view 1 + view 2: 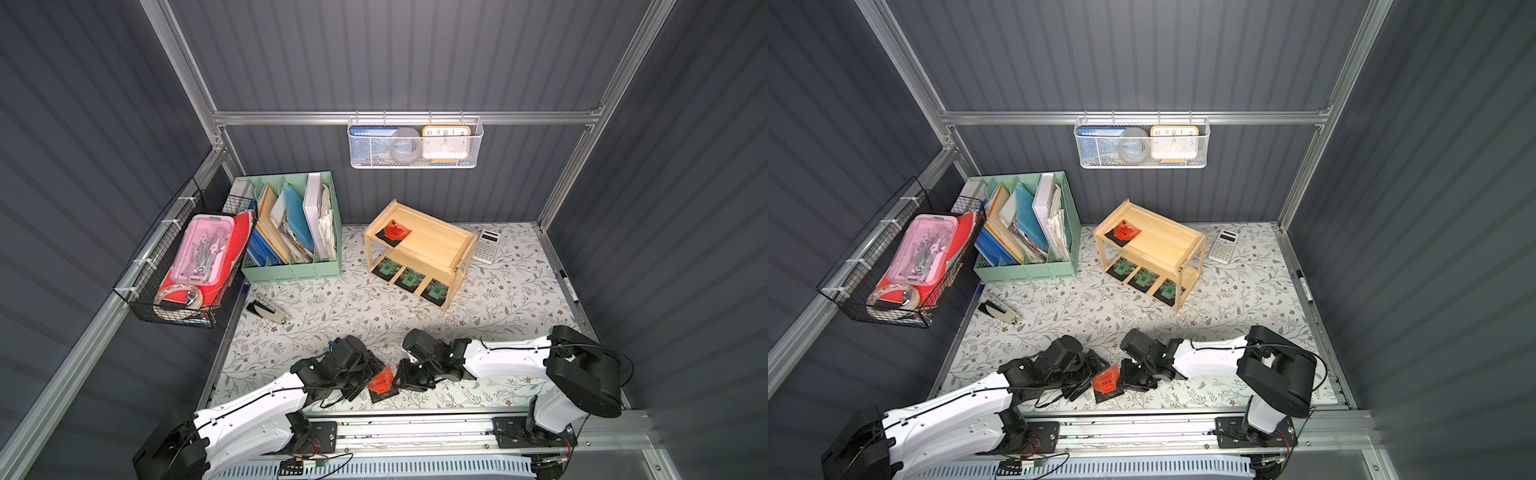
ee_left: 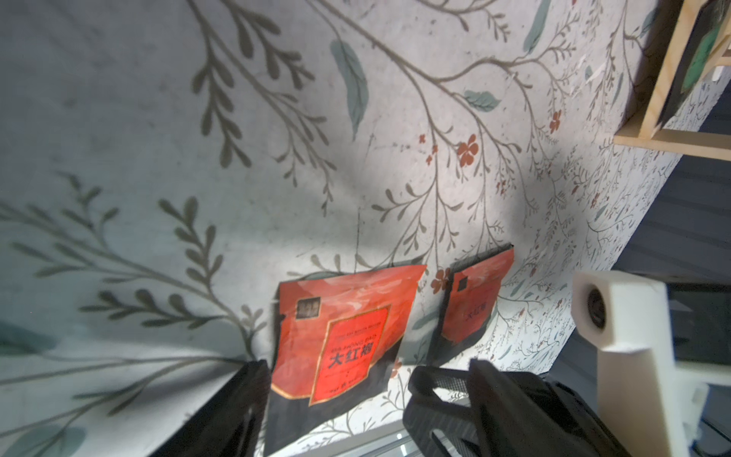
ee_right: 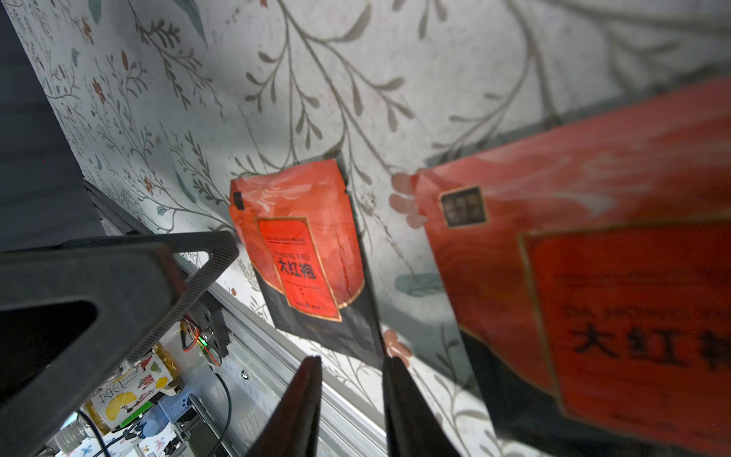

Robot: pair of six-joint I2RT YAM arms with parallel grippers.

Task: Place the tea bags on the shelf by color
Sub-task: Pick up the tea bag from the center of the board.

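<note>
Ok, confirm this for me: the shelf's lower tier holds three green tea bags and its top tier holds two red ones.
Wrong on the count: the top tier of the shelf holds one red tea bag, not two, as both top views show. The lower tier does hold three green tea bags.

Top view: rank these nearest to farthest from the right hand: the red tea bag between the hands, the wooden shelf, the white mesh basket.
1. red tea bag: just beside the right hand, at the near edge.
2. wooden shelf: farther back, mid-scene.
3. white mesh basket: hanging at the far back.
</note>
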